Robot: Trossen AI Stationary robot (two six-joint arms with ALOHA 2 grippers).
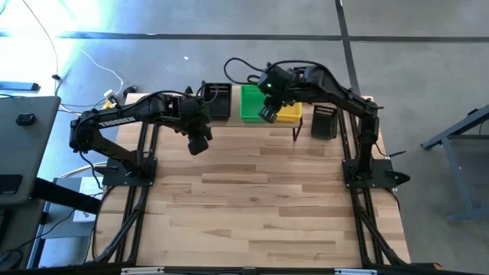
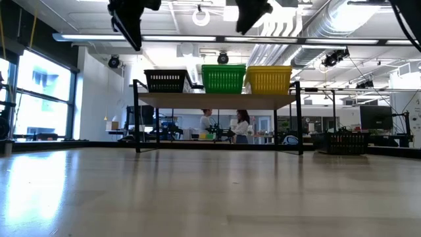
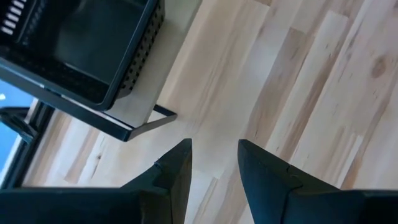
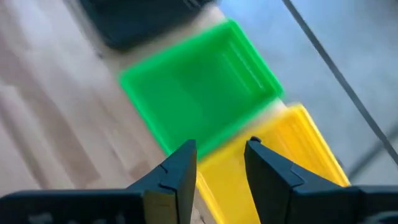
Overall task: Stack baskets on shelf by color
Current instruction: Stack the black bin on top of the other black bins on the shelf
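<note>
The shelf [image 2: 217, 100] stands at the table's far edge with a black basket [image 2: 165, 80], a green basket [image 2: 223, 78] and a yellow basket [image 2: 268, 79] side by side on its plank. Another black basket [image 1: 324, 121] rests on the table to the right of the shelf. My left gripper [image 3: 213, 163] is open and empty above the table, just in front of the shelf's left end. My right gripper [image 4: 221, 163] is open and empty above the green basket [image 4: 199, 99] and yellow basket [image 4: 261, 162].
The near part of the wooden tabletop [image 1: 260, 206] lies bare. The shelf's black leg [image 3: 134, 127] shows close to my left gripper. People stand in the room far behind the shelf [image 2: 223, 125].
</note>
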